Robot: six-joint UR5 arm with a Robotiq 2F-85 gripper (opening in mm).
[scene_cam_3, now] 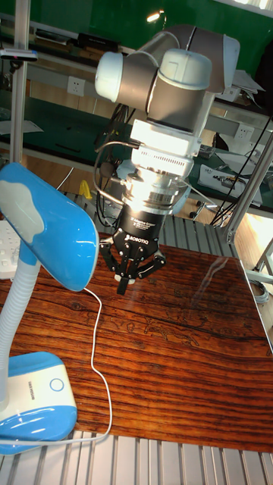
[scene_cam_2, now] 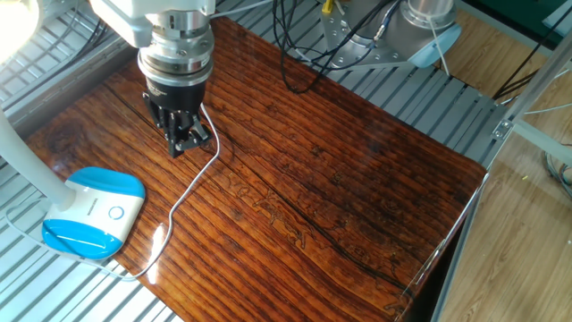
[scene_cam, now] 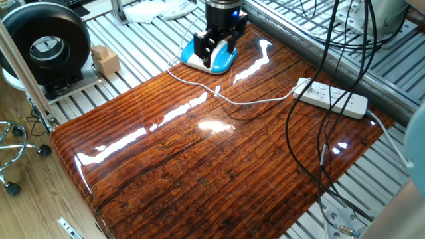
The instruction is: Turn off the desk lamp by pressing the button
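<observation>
Above the glossy wooden worktop (scene_cam_2: 357,179), the pincer (scene_cam_2: 185,141) points straight down beside the blue-and-white desk lamp (scene_cam_2: 93,213), fingertips together.

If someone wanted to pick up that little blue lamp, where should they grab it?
Probably by the desk lamp's slim white neck, pinching across its narrow width. The white neck is ribbed and bends, but the low oval base and the blue shade are broad and rounded, so both look like poorer holds.
</observation>
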